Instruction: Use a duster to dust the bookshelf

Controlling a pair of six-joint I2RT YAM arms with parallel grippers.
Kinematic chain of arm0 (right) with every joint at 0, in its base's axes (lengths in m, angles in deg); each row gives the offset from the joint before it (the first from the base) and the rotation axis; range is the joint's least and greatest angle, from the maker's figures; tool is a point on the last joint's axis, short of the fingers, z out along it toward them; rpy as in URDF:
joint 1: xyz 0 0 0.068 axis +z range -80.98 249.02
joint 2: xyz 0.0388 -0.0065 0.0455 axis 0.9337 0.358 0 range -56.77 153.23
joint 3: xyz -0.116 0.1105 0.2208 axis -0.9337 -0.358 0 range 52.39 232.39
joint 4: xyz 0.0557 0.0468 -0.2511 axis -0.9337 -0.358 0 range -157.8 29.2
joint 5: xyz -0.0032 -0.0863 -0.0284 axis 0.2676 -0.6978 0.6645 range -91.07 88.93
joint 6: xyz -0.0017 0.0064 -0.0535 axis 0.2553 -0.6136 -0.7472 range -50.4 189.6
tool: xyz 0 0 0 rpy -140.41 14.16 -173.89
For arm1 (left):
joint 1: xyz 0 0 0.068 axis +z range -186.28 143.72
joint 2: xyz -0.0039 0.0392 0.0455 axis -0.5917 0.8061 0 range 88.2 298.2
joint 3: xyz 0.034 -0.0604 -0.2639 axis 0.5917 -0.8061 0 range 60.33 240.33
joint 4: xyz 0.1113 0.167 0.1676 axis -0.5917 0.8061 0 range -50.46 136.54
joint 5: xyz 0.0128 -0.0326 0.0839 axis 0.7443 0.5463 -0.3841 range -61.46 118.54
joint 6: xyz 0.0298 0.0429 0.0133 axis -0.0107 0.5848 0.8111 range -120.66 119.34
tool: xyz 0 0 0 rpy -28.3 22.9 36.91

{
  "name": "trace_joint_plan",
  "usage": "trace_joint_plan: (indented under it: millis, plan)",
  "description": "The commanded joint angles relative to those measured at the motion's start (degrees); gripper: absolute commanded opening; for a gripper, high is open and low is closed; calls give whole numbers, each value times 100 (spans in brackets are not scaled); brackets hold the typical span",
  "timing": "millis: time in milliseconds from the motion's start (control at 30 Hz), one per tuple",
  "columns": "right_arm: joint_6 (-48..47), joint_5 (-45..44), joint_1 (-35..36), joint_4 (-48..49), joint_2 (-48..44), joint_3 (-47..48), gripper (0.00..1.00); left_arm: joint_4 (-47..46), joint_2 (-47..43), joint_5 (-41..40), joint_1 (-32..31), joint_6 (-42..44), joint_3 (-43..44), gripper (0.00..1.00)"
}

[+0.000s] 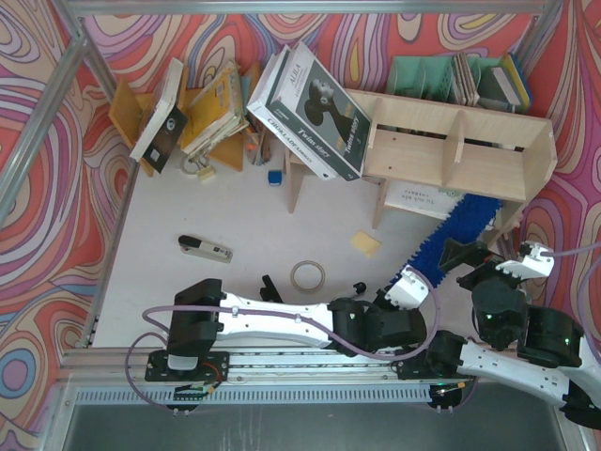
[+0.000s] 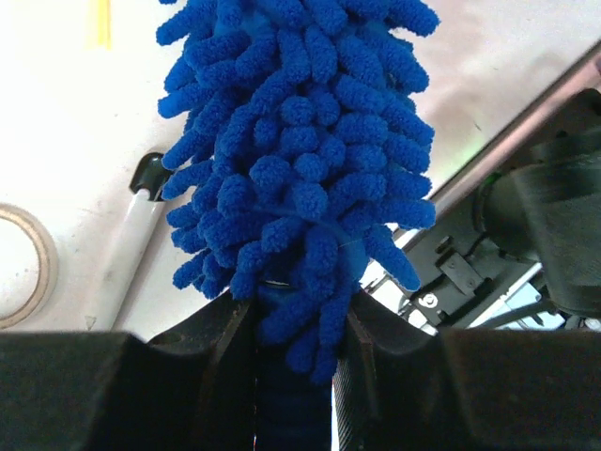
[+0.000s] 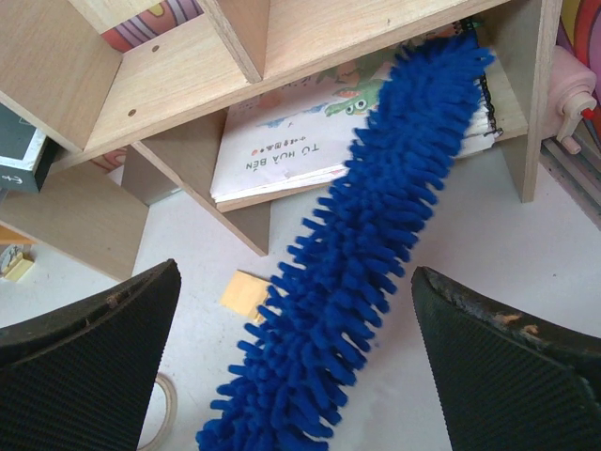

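Diagonally, the duster [image 1: 453,231] runs from the clenched left end effector [image 2: 293,368] into the bookshelf's [image 1: 470,127] lower tier; the right end effector [image 3: 299,331] is released.

Top ext cam: high, above & behind the arm bases, looking down & fwd over the whole surface [image 1: 235,207], bookshelf [image 1: 460,141] at far right. L wrist cam: v. close, sighting along the left end effector [image 2: 291,352] at the duster [image 2: 300,160]. R wrist cam: near, facing past the right end effector [image 3: 296,272] into the bookshelf's lower tier. All 3 share the duster; top & L wrist also share the tape roll [image 1: 307,275].
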Motion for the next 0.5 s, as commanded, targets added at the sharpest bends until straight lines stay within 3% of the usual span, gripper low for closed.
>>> trace_joint_plan:
  millis: [0,467]
  plan:
    - [92,-166,33,-180,-72,102,99,-275,117,406,-74,539,146,0]
    - [97,-162,33,-182,-43,98,99,291,-285,459,-316,881,-324,0]
